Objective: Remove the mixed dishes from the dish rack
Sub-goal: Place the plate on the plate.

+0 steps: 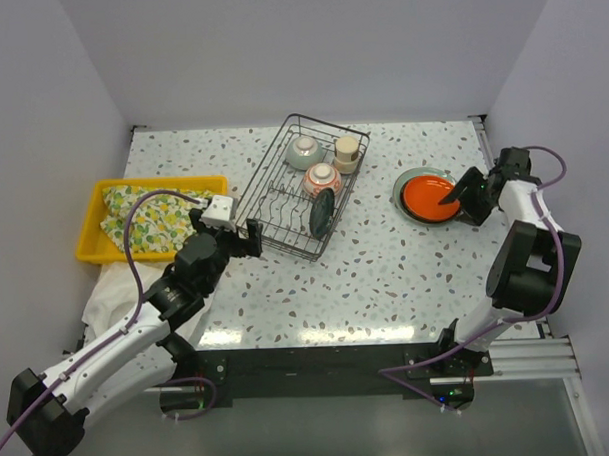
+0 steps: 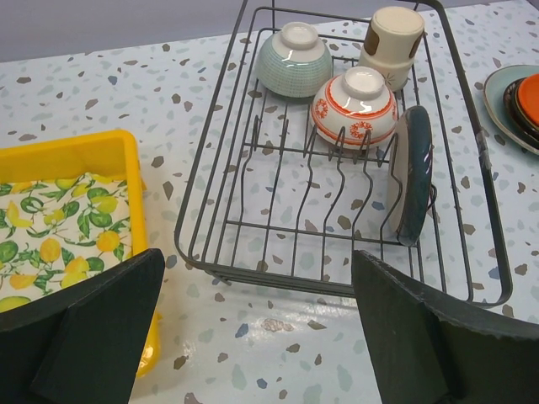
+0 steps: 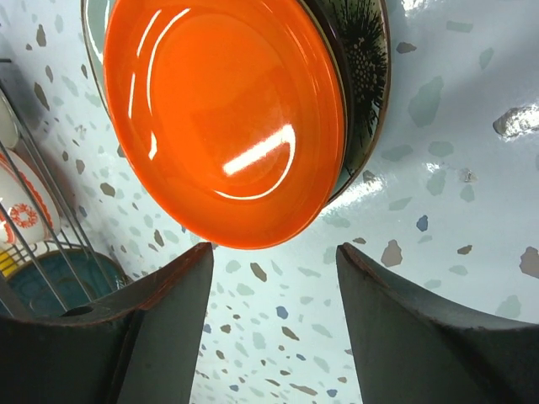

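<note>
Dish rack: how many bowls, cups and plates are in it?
Small round bowls: 2, the celadon bowl and the red-patterned white bowl
Beige ceramic cups: 2
Dark teal round plate, standing upright: 1
Total in the black wire dish rack: 5

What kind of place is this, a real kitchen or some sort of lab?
Probably a robot test cell staged as a kitchen counter: blank white walls box in a terrazzo tabletop, a wire dish rack stands on it, and aluminium mounting rails run along its near edge.

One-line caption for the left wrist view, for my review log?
Open left gripper faces black wire dish rack holding celadon bowl, red-patterned white bowl, two beige cups and one dark teal plate on edge.
</note>
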Robot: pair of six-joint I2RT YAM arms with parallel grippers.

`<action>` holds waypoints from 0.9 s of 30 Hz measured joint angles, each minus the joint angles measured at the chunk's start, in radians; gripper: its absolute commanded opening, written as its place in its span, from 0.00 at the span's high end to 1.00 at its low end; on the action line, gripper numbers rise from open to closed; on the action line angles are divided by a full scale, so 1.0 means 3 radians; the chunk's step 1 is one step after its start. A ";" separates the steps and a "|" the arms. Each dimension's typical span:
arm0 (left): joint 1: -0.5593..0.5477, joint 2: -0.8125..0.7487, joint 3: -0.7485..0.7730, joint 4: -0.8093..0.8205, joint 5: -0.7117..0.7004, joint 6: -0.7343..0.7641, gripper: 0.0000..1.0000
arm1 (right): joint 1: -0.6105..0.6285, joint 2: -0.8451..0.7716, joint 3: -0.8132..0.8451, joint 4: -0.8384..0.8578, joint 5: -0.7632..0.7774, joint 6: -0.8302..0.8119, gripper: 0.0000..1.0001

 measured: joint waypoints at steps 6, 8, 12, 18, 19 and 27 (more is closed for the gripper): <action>0.0000 0.0001 0.0000 -0.0001 0.0029 0.0000 0.02 | 0.0009 0.0006 0.0009 -0.0116 0.0001 -0.0131 0.25; 0.0000 0.0014 0.0004 0.0000 0.0048 0.0000 0.02 | 0.0025 0.0006 0.0009 -0.0123 0.0001 -0.0150 0.20; 0.0000 0.0095 0.0015 0.0001 0.0117 0.0000 0.02 | 0.0142 -0.0004 0.0001 -0.0114 0.0000 -0.0175 0.16; -0.0001 0.0498 0.0285 -0.0134 0.0228 -0.0019 0.03 | 0.0617 -0.0437 -0.0309 -0.0067 0.0095 -0.0187 0.05; -0.0005 0.0590 0.0375 -0.0170 0.0233 -0.0027 0.03 | 0.0707 -0.0562 -0.0379 -0.0070 0.0118 -0.0184 0.03; -0.0142 0.1404 0.1269 -0.0498 0.0244 -0.0128 0.06 | 0.1197 -0.1525 -0.0977 0.0141 0.0334 -0.0070 0.02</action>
